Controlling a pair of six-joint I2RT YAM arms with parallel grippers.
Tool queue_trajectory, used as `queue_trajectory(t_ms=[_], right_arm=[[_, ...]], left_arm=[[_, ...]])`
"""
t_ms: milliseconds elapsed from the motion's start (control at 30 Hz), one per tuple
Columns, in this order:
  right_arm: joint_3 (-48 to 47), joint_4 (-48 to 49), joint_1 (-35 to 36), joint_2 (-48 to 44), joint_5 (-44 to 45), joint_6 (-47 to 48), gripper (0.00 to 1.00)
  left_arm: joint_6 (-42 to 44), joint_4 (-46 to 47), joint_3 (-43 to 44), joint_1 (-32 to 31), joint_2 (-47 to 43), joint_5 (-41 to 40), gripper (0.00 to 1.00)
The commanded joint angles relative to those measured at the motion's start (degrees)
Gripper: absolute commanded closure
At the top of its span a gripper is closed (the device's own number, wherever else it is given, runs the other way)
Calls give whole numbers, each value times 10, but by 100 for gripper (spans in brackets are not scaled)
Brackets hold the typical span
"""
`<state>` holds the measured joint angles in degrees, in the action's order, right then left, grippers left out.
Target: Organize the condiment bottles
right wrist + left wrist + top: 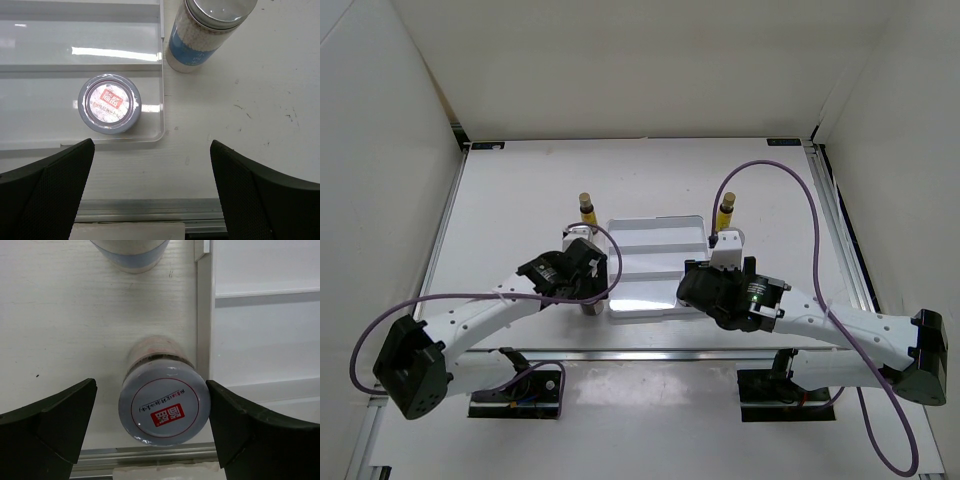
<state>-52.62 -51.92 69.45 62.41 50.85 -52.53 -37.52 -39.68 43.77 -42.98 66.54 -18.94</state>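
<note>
A short jar with a silvery lid [165, 410] stands on the table just left of the white tray [260, 330]. My left gripper [150, 390] is open and straddles it: the right finger is close against the lid, the left finger stands apart. A second jar [109, 103] stands inside the tray's [45, 130] near right corner. My right gripper [152, 147] is open and empty over bare table, nearer than that corner. A white blue-labelled bottle [200, 35] stands right of the tray, another [130, 252] left of it. Two amber bottles [586, 210] [725, 213] stand behind them.
The tray [655, 265] lies between the two grippers [588, 292] [698, 290] in the top view. A metal rail [150, 210] runs along the table's near edge. White walls enclose the table. Purple cables loop from both arms.
</note>
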Motion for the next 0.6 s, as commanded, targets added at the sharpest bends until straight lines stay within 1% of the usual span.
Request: queue_trajectory(t_ms=[0, 33, 167, 200, 267, 300, 367, 400, 433, 500, 533, 567], right_arm=[[6, 10, 2, -4, 14, -12, 0], [6, 10, 2, -4, 14, -12, 0], [17, 10, 2, -16, 14, -17, 0], [17, 10, 2, -16, 14, -17, 0], [17, 10, 2, -16, 9, -17, 0], [17, 10, 2, -16, 9, -17, 0], [17, 10, 2, -16, 9, -23, 0], [23, 10, 2, -21, 9, -23, 0], [23, 10, 2, -21, 9, -23, 0], [23, 10, 2, -21, 9, -23, 0], [23, 5, 2, -27, 9, -23, 0], [23, 5, 2, -27, 9, -23, 0]], left_arm=[[1, 17, 16, -3, 10, -6, 1], [-4, 17, 16, -3, 10, -6, 1], [-5, 17, 16, -3, 17, 0, 15], [-5, 17, 16, -3, 9, 7, 26], [-5, 17, 16, -3, -2, 7, 36], [-5, 17, 16, -3, -13, 7, 44], [-5, 1, 32, -3, -22, 7, 51], [-5, -5, 39, -3, -28, 7, 56], [-5, -11, 46, -9, -28, 7, 58], [-10, -36, 80, -9, -28, -10, 64], [-10, -43, 92, -17, -28, -15, 70], [-10, -50, 119, -25, -28, -29, 72]])
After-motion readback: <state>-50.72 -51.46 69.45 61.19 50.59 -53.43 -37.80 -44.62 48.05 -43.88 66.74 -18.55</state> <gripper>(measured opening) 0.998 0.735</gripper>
